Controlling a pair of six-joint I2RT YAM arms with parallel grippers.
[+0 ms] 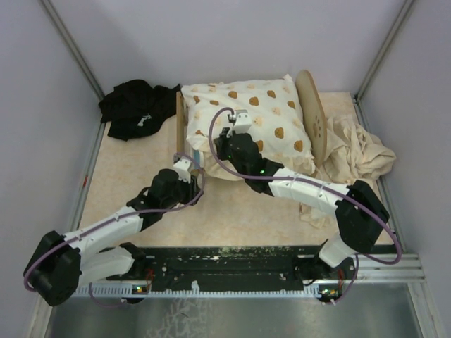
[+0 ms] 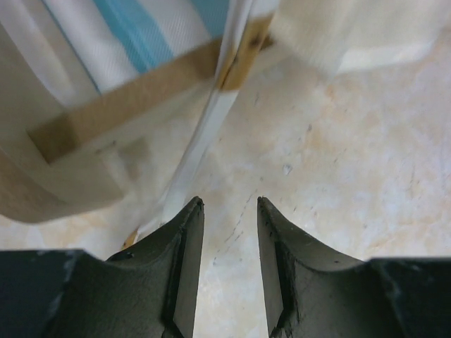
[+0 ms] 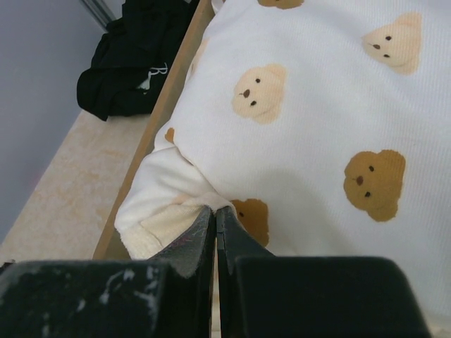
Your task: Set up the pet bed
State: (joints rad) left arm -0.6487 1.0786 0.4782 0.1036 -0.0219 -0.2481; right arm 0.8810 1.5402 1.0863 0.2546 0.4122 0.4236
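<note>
The pet bed [image 1: 311,113] stands mid-table, its rounded light-wood headboard on the right. A cream cushion with brown dog prints [image 1: 264,105] lies on top and covers most of it. My right gripper [image 1: 236,121] reaches over the cushion's near-left part. In the right wrist view it [image 3: 215,211] is shut on a pinch of the cushion [image 3: 317,105] beside the wooden side rail [image 3: 158,120]. My left gripper [image 1: 192,167] sits at the bed's near-left corner. Its jaws [image 2: 227,208] are open over bare table, just below the frame corner [image 2: 120,105] and the blue-and-white striped mattress [image 2: 134,35].
A black cloth [image 1: 137,105] is bunched at the back left, also seen from the right wrist [image 3: 134,63]. A plain beige cloth [image 1: 356,151] is heaped right of the headboard. Grey walls with metal rails enclose the table on three sides.
</note>
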